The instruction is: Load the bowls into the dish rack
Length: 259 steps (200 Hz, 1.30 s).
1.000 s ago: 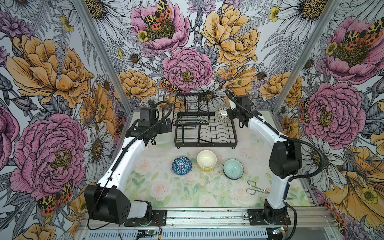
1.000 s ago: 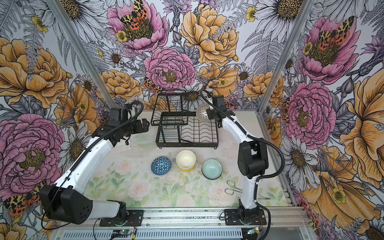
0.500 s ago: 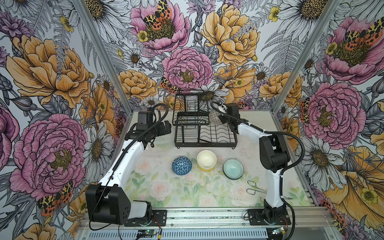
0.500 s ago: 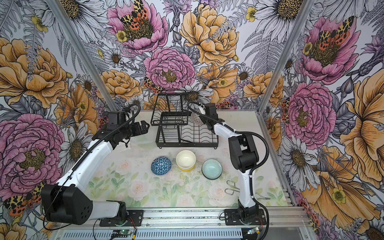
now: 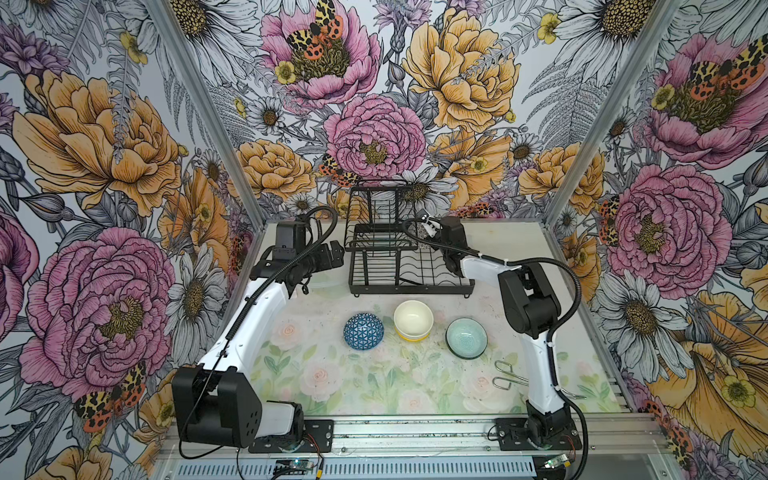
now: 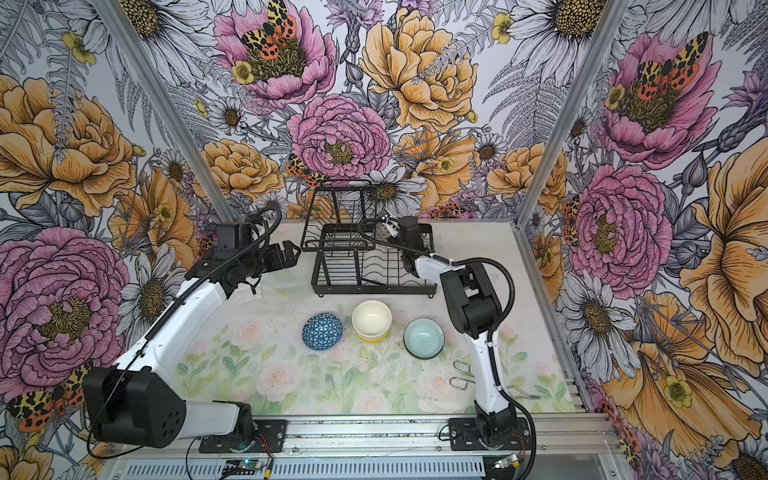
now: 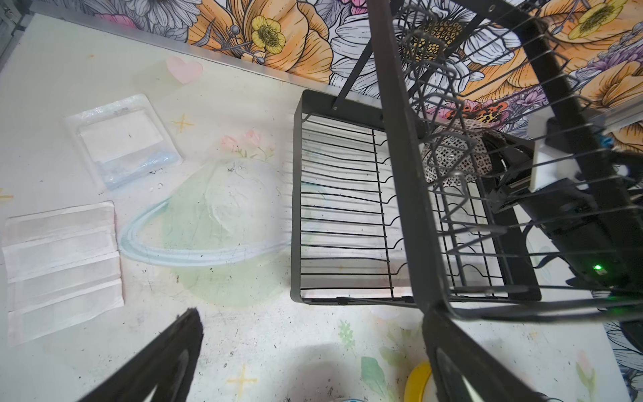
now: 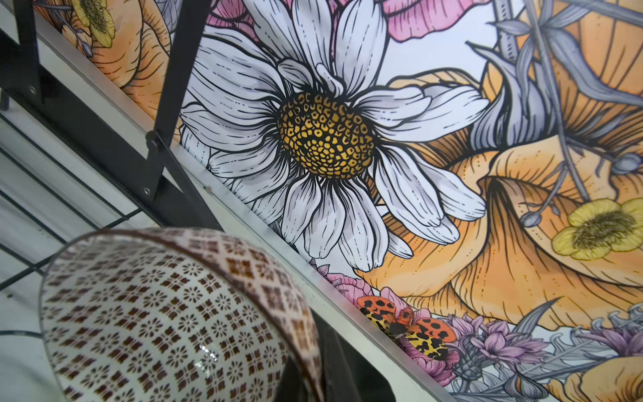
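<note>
- Right gripper (image 5: 431,232) pinches the rim of the tilted brown-and-white mosaic ceramic bowl (image 8: 167,313) at the far right corner of the black wire dish rack (image 5: 411,286).
- Left gripper (image 6: 291,254) gapes wide, empty, beside the rack.

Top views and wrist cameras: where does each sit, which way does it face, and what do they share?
Top views: high at the front, looking down and back over the table; left arm and right arm whole, left pincer open, right pincer holding the mosaic bowl at the dish rack.
Left wrist: on the left arm beside the rack, looking down across it; its two fingers show.
Right wrist: on the right arm, facing the back wall past the bowl; a dark finger shows.
Shared: all views show the bowl and rack.
</note>
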### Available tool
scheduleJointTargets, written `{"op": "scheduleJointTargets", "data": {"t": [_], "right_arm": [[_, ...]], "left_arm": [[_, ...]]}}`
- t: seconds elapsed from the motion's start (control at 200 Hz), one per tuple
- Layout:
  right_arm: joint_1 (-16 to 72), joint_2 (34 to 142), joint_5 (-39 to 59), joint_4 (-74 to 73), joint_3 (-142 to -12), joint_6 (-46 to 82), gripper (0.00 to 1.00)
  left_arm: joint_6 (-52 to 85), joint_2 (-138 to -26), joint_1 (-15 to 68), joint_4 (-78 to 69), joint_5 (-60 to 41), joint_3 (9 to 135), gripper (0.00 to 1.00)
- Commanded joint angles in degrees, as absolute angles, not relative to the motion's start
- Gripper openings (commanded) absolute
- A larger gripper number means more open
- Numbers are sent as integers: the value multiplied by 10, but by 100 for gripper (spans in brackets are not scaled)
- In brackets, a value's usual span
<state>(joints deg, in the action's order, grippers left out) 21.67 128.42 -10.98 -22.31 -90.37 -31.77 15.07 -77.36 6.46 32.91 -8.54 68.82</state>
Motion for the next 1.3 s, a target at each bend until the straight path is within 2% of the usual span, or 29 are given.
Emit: {"op": "scheduleJointTargets", "data": {"t": [0.0,0.776,1.101,1.291], "right_arm": [[222,1295,-129,-307,-915,-345,0],[242,1354,-152,-409,-925,-396,0],[249,1366,-132,-465,-911,-406,0],[250,1382,-80,-505,-897,-437,0]], "left_arm": [[154,-777,59,313,-102,688,99],[150,-772,60,314,-105,685,99],[150,-773,60,314,-105,686,99],[150,-771,60,314,-107,684,99]]}}
